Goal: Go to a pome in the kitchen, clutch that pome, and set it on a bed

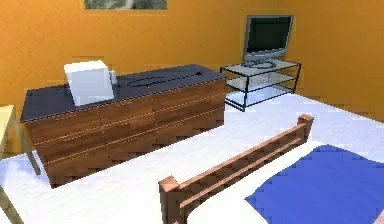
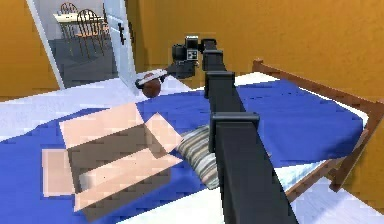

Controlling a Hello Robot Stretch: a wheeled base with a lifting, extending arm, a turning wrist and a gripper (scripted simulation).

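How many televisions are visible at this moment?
1: a dark flat-screen television on the glass-shelved metal stand, in the forward view's upper right. Others could sit outside the views.

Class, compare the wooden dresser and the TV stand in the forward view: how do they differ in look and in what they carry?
The dresser is brown wood with closed drawers and a dark top; the TV stand is open pale shelves on a dark frame. The dresser bears a white box; the stand bears a television. Both stand by the orange wall.
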